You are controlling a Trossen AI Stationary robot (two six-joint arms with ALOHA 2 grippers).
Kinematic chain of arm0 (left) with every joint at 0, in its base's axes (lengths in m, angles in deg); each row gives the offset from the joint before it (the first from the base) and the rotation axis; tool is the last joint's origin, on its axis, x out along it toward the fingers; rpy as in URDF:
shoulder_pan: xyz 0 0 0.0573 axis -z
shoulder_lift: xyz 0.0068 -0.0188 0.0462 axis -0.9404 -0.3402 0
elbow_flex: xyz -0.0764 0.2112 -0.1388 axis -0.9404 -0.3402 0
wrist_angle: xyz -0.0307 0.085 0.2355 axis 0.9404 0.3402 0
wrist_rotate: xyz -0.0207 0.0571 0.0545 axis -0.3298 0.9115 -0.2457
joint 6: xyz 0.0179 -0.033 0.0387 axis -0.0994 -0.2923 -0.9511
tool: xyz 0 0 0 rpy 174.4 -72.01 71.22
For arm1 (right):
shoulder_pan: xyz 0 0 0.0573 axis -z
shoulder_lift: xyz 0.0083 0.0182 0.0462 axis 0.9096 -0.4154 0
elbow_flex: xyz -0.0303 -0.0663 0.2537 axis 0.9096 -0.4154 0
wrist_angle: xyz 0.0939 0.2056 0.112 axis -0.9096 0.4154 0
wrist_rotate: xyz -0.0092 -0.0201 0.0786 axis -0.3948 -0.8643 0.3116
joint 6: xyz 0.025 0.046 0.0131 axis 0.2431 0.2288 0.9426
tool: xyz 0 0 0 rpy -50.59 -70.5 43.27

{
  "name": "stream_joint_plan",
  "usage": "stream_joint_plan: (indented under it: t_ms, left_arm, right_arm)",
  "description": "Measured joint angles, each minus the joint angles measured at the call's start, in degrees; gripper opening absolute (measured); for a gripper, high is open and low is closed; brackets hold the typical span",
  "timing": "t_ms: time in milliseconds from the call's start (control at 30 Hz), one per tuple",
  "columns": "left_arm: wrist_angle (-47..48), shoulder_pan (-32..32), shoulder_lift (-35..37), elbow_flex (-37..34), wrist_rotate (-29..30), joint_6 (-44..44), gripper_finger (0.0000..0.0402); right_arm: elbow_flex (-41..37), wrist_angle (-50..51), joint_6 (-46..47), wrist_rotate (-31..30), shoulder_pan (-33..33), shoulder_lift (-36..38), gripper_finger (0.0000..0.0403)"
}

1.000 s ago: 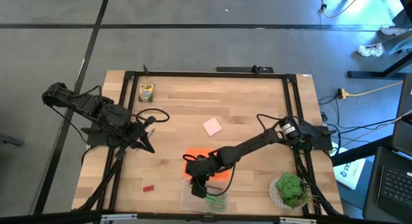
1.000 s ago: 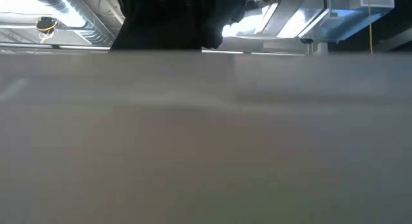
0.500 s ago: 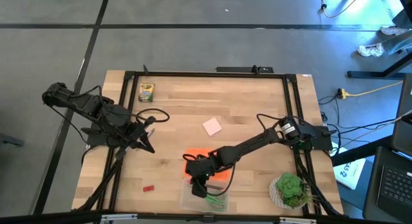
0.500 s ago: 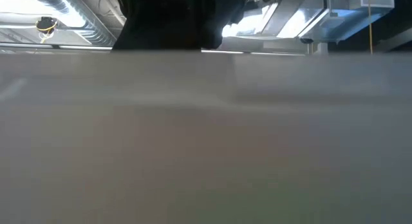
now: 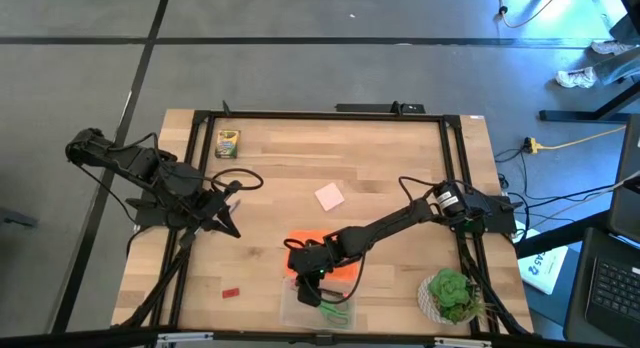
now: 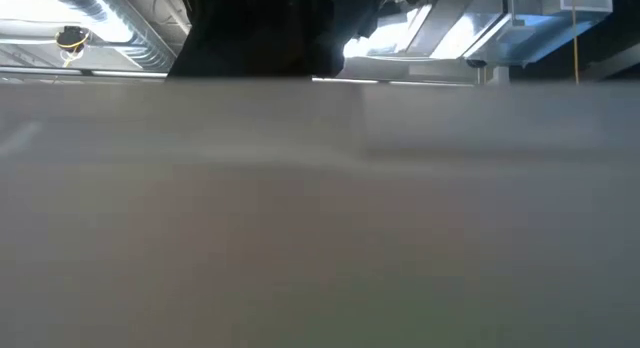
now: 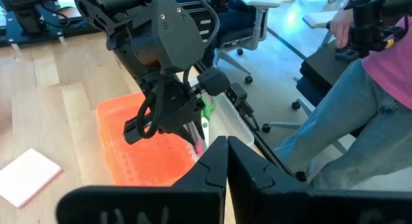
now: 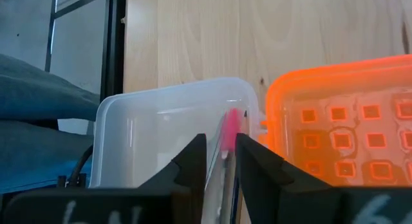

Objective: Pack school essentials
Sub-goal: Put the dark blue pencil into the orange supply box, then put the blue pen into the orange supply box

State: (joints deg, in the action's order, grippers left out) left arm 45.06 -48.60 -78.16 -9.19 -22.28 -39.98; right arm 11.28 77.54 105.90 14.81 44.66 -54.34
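My right gripper (image 5: 305, 286) reaches over the clear plastic box (image 5: 295, 316) at the table's near edge, beside the orange perforated basket (image 5: 348, 271). Its fingers stand slightly open (image 8: 221, 153) with a pink pen (image 8: 229, 127) between them, pointing into the box. Green-handled scissors (image 5: 337, 311) lie in the box. The pink pad (image 5: 329, 196) lies mid-table, the crayon box (image 5: 228, 143) at the far left and a tiny red block (image 5: 232, 291) near left. My left gripper (image 5: 235, 231) hangs shut and empty at the left (image 7: 226, 161). My right gripper has the pink pen's upper part (image 8: 228, 141) between its two fingers, close against one finger (image 8: 248, 161) with a gap on the other side. I cannot tell whether the pen touches that finger. The fingers slant down from the table's right over the box.
A leafy potted plant (image 5: 450, 294) stands at the near right corner, close to my right arm. A black frame (image 5: 320, 115) runs around the table. A seated person (image 7: 360, 114) shows beyond the near edge. The low view is blocked by a blurred grey surface.
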Motion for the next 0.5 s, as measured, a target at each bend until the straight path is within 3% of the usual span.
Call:
stream_joint_plan:
  t_ms: [400,500]
  left_arm:
    - [0.0,0.0,0.0,0.0,0.0,0.1,0.0000]
    - [0.0,0.0,0.0,0.0,0.1,3.7,0.0000]
  right_arm:
    - [0.0,0.0,-0.1,-0.4,0.2,0.0,0.0097]
    - [0.0,0.3,-0.1,1.5,0.9,0.7,0.0097]
